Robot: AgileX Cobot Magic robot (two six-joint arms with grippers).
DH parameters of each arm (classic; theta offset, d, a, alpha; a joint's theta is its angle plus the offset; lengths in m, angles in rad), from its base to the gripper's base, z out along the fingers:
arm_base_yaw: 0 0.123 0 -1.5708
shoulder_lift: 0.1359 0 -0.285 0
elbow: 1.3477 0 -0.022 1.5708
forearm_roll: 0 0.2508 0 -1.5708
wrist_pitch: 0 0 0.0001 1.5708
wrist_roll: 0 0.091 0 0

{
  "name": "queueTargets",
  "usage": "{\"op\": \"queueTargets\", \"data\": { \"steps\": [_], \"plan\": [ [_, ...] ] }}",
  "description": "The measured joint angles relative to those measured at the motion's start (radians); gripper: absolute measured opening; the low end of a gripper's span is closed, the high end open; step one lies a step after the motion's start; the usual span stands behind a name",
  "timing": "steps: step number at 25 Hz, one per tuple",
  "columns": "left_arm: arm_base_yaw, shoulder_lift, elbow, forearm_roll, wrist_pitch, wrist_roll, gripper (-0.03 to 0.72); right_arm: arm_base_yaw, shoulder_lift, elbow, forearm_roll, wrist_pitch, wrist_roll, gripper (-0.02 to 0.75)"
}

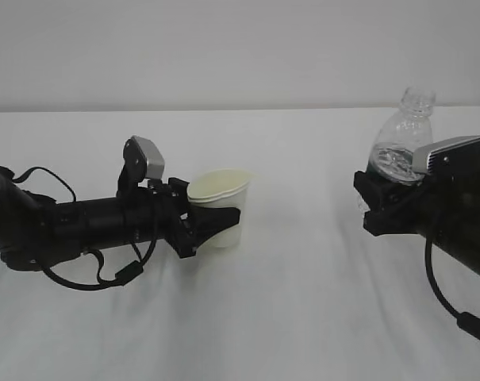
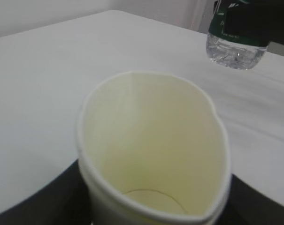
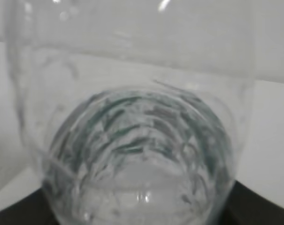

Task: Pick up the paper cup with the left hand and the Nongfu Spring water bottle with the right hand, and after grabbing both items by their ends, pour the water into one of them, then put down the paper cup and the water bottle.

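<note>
On a white table (image 1: 303, 317), 2 black robot arms each hold a container, well apart from one another. The left hand (image 1: 216, 224) has its fingers partly spread and clamped around the middle of the paper cup (image 1: 220, 208), which stands upright at the left of centre; whether its base touches the table cannot be told. The grip squeezes the cup, so its rolled rim reads as a pinched oval in the left wrist view. Inside the cup (image 2: 153, 150), the cream wall and the round floor appear dry, with no liquid to be made out.

The right hand (image 1: 382, 202) grips the water bottle (image 1: 404, 139) low on its body, fingers likewise partly spread around it, holding it upright above the table at the right side. The capless threaded neck points up. Water (image 3: 142, 187) sits in the bottom of the bottle, seen through the clear ribbed wall in the right wrist view; its exact level is hard to judge. From the left wrist view the bottle's base (image 2: 235, 49) hangs clear of the table, with a strip of dark green label above it.

The right gripper hides the bottle's lower half in the exterior view, and both wrist views show only dark edges of the fingers.
</note>
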Motion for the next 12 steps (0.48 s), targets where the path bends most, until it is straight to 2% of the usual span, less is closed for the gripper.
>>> {"op": "queueTargets", "data": {
  "steps": [12],
  "plan": [
    [-0.114,0.000,-0.080,0.061,0.000,-0.061,0.428,0.000,-0.116,0.115,0.000,0.001,0.000,0.405]
  ]
}}
